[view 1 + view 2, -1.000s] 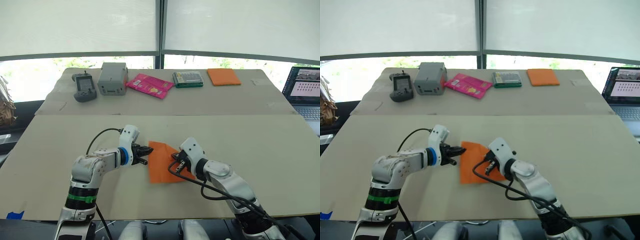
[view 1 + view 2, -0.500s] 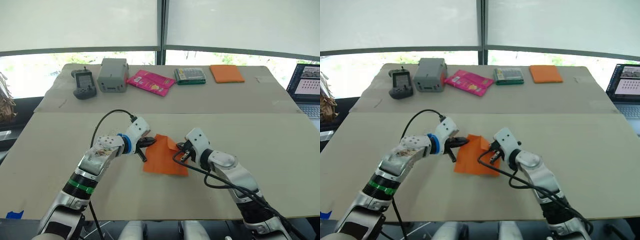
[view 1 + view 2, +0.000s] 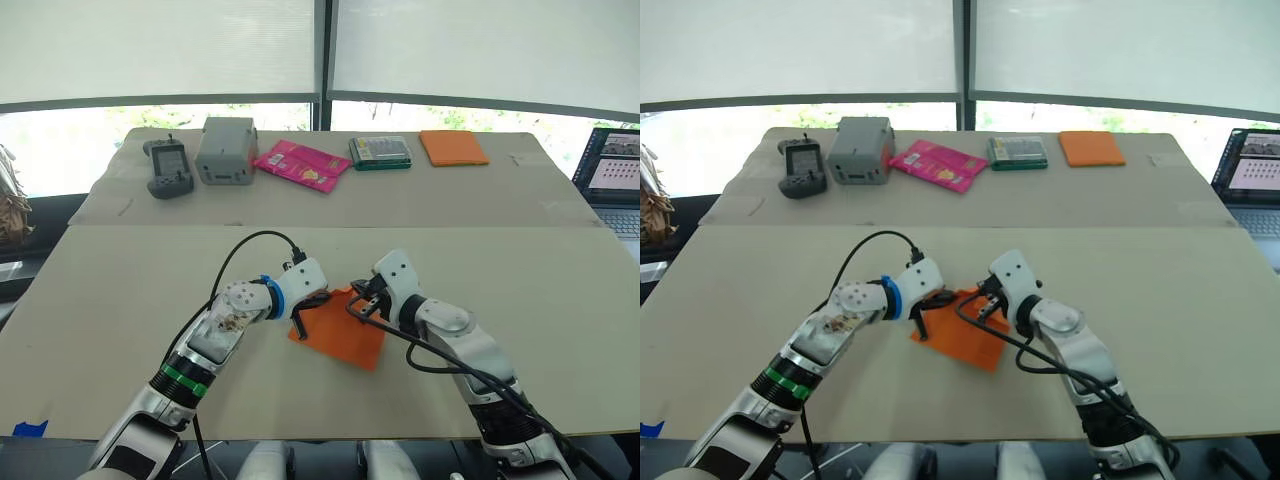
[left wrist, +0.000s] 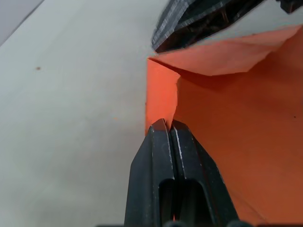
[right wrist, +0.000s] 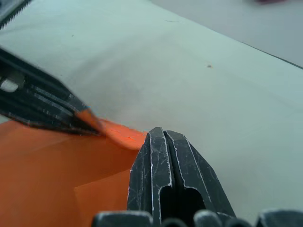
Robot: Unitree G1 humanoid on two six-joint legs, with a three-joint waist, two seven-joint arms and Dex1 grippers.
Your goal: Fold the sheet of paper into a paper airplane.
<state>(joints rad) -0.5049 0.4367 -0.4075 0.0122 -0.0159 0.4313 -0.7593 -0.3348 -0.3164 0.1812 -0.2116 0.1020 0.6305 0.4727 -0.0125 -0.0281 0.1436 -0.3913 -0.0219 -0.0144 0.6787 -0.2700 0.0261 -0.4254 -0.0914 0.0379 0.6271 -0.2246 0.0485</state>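
Note:
The orange sheet of paper (image 3: 341,337) lies on the near table in front of me, partly folded, with its far edge lifted off the surface. My left gripper (image 3: 318,299) is shut on the sheet's far left edge (image 4: 161,97). Right beside it, my right gripper (image 3: 359,301) is shut on a raised flap (image 4: 222,54) at the same far edge. The two sets of fingertips nearly meet over the paper (image 5: 57,165). The sheet's near part rests flat, pointing toward the table's front.
On the far table stand a handheld controller (image 3: 169,170), a grey box (image 3: 225,152), a pink packet (image 3: 300,167), a green-edged case (image 3: 379,152) and an orange pad (image 3: 453,147). A laptop (image 3: 612,175) sits at the far right. Cables loop from both wrists.
My left gripper has swung right across the sheet's far edge until it nearly meets the right gripper. The paper has turned, its lifted part folding over.

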